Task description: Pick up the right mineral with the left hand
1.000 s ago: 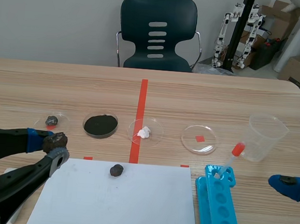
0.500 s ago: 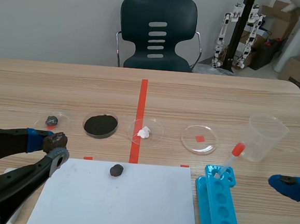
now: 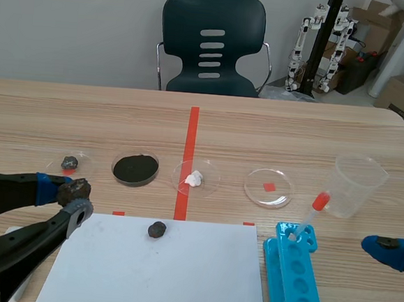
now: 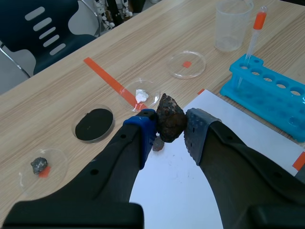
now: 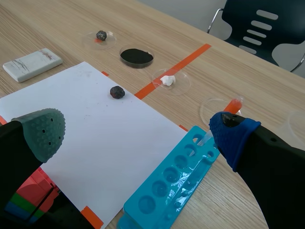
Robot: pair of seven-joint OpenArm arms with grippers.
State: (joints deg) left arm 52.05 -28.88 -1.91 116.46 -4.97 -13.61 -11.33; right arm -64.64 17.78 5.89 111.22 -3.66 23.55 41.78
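1. The large dark mineral (image 4: 170, 119) is up off the surface. It is pinched between the blue and grey pads of the left tool (image 4: 170, 128), which is clamped on it just outside the far left corner of the white paper sheet (image 3: 157, 273).
2. A small dark mineral (image 3: 156, 229) lies on the sheet close to its far edge, with nothing touching it.
3. Beyond the sheet's far edge, a row of clear dishes runs across the wooden surface (image 3: 294, 130).
   - The stone dish (image 3: 69, 162) sits out past the sheet's left corner.
   - The black-powder dish (image 3: 135, 169) comes next.
   - The white-lump dish (image 3: 196, 178) sits by the orange tape line.
   - The empty dish (image 3: 269, 188) lies over a red square, beyond the sheet's right corner.
4. A blue tube rack (image 3: 293, 277) lies just beside the sheet's right edge. A pipette (image 3: 310, 214) with a red bulb stands tilted in the rack's far end.
5. A clear beaker (image 3: 357, 185) stands further off the sheet's right side, beyond the rack.
6. The right tool (image 5: 139, 134) hangs high past the rack, well off the sheet's right edge, with its fingers wide apart and nothing between them.
7. A white block (image 5: 32, 63) lies off the sheet's left side.
8. A dark chair (image 3: 212, 43) stands behind the surface, far beyond the sheet.
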